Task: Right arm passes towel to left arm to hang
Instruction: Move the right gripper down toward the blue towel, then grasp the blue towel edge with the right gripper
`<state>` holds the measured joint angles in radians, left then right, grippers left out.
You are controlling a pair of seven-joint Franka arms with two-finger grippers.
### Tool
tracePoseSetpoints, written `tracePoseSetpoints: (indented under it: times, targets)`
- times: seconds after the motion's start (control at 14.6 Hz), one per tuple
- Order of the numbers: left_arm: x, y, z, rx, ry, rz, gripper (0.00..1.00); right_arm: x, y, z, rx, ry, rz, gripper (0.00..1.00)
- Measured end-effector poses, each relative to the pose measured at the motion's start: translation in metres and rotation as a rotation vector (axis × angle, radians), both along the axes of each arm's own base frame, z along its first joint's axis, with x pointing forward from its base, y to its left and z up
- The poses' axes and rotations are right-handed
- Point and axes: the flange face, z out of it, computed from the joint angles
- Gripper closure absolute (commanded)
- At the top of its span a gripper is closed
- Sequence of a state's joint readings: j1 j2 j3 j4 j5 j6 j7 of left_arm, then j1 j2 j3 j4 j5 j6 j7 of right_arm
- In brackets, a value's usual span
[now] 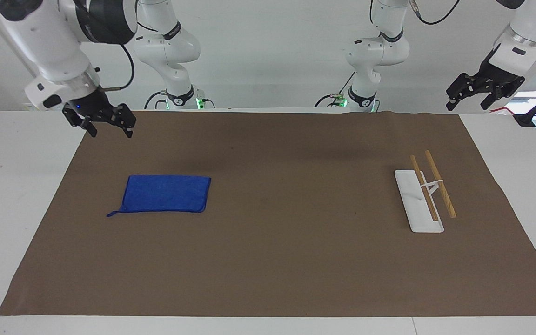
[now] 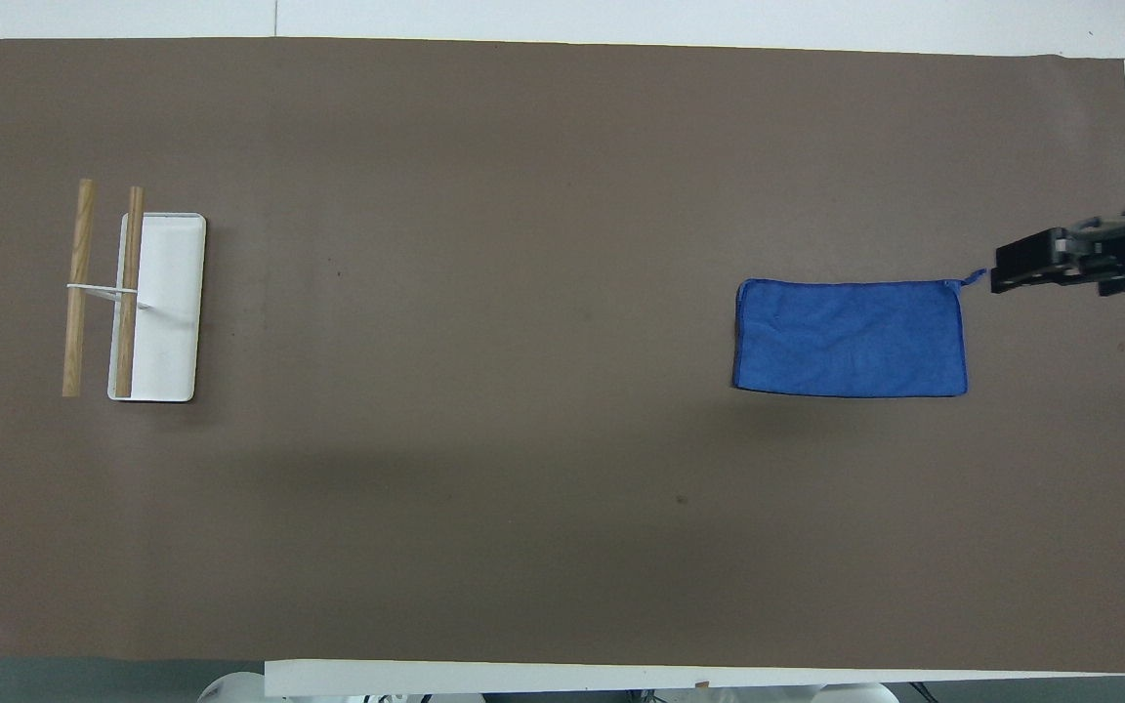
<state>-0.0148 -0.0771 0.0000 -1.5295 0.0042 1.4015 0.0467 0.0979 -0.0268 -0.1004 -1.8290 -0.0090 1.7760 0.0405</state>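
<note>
The blue towel [image 1: 165,193] lies flat and folded on the brown mat [image 1: 296,260], toward the right arm's end, with its loop tail at one corner. It also shows in the overhead view [image 2: 851,338]. My right gripper [image 1: 111,132], with its blue light, is open and empty. It hangs in the air over the mat beside the towel's loop corner, apart from the towel; it shows in the overhead view [image 2: 1021,266] too. My left gripper [image 1: 467,104] is open and empty and waits raised over the left arm's end of the table.
A white rack base [image 1: 418,209] with two wooden rods [image 1: 441,185] on a thin stand sits on the mat toward the left arm's end; it shows in the overhead view [image 2: 167,322] too. Bare white table [image 1: 12,186] borders the mat.
</note>
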Motion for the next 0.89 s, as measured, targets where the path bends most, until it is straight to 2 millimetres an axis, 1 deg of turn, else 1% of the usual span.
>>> tracePoseSetpoints:
  times: [0.14,0.2,0.27,0.34,0.41,0.48,0.68,0.82,0.89]
  targets:
    - [0.0,0.002,0.0,0.0,0.001,0.004,0.0,0.002,0.02,-0.065,-0.003,-0.004,0.007,0.0]
    - [0.0,0.003,0.0,0.0,0.001,0.006,0.0,0.0,0.024,-0.094,-0.005,0.003,0.006,0.0]
    - [0.0,0.004,-0.001,0.0,0.001,0.007,0.0,-0.002,0.024,-0.118,-0.007,0.016,0.004,0.0]
    - [0.0,0.004,-0.001,0.0,0.002,0.007,0.0,-0.003,0.024,-0.138,-0.009,0.029,0.003,0.01]
    - [0.0,0.004,-0.002,0.0,0.004,0.007,0.0,-0.003,0.023,-0.154,-0.011,0.034,0.002,0.07]
    - [0.0,0.004,-0.003,0.0,0.006,0.007,0.0,-0.003,0.024,-0.169,-0.013,0.035,0.006,0.09]
    - [0.0,0.004,-0.003,0.0,0.007,0.007,0.0,-0.011,0.024,-0.209,-0.014,0.035,0.046,0.1]
    - [0.0,0.004,-0.003,0.0,0.008,0.007,0.0,-0.014,0.024,-0.226,-0.015,0.04,0.057,0.2]
    - [0.0,0.004,-0.003,0.0,0.008,0.007,0.0,-0.014,0.024,-0.231,-0.016,0.045,0.057,0.23]
